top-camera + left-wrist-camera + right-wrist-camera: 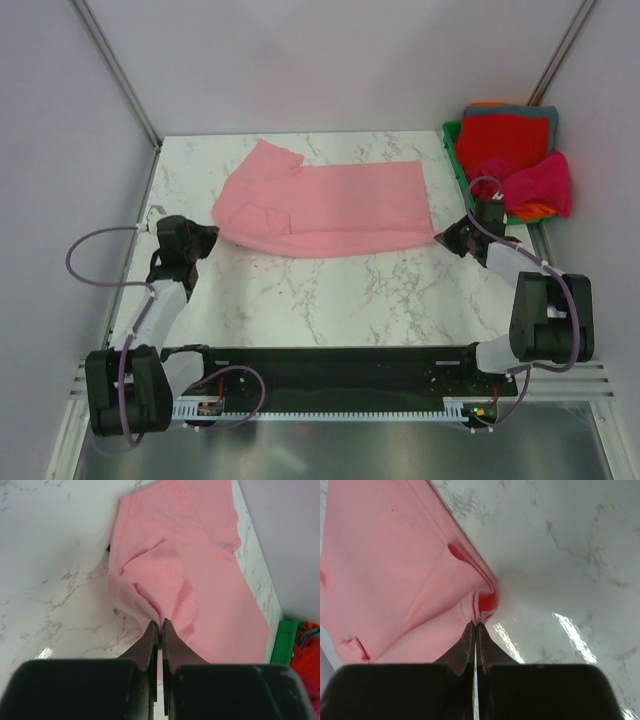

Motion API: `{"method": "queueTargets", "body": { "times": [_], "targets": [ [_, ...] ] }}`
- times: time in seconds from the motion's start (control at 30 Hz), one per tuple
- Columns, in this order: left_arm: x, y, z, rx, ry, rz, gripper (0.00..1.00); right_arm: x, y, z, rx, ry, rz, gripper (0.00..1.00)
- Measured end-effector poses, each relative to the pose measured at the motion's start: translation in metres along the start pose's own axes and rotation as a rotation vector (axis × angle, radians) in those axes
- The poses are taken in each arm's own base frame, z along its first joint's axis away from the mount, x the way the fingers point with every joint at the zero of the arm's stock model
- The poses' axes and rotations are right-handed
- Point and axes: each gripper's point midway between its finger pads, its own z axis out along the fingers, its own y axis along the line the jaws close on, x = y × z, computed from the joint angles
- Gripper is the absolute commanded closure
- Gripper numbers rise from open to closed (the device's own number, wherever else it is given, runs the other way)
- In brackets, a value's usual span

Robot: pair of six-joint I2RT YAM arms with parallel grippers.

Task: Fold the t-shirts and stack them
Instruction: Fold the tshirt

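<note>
A light salmon-pink t-shirt (330, 208) lies folded lengthwise across the far half of the marble table (340, 300). My left gripper (212, 237) is shut on its near left corner, and a pinch of cloth (150, 605) runs into the closed tips (160, 623). At the shirt's near right corner my right gripper (440, 238) is shut too. In the right wrist view the hem (482, 602) bunches up right at those tips (475, 625). More t-shirts are piled at the back right: a folded red one (505, 140) and a crumpled magenta one (535, 185), with orange and teal-grey edges showing.
A green plastic bin (456, 150) at the table's back right corner holds the other shirts; its edge (285, 642) shows in the left wrist view. Grey walls close in the left, back and right sides. A black rail (330, 385) with both arm bases runs along the near edge.
</note>
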Motion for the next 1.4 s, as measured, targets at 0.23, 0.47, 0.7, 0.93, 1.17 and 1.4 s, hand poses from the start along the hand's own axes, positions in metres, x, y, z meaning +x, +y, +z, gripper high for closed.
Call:
{"method": "queueTargets", "body": {
  "times": [0.23, 0.47, 0.7, 0.93, 1.17, 1.4],
  "targets": [
    [0.015, 0.036, -0.048, 0.004, -0.067, -0.023, 0.95, 0.016, -0.023, -0.038, 0.0, -0.064, -0.054, 1.0],
    [0.014, 0.049, -0.074, -0.022, -0.104, -0.025, 0.45, 0.026, -0.036, -0.074, -0.016, -0.134, -0.08, 0.46],
    [0.034, 0.096, -0.091, -0.226, -0.036, -0.023, 0.0, 0.027, -0.043, -0.099, -0.015, -0.19, -0.104, 0.4],
    [0.007, 0.058, -0.099, -0.173, -0.048, 0.056, 0.0, 0.001, -0.017, -0.105, -0.026, -0.217, -0.163, 0.45],
    [0.001, 0.004, -0.057, -0.036, 0.057, 0.143, 0.0, -0.036, 0.033, -0.085, -0.054, -0.229, -0.227, 0.45],
    [-0.007, -0.037, -0.001, 0.032, 0.135, 0.156, 0.0, -0.064, 0.07, -0.038, -0.011, -0.244, -0.299, 0.45]
  ]
}}
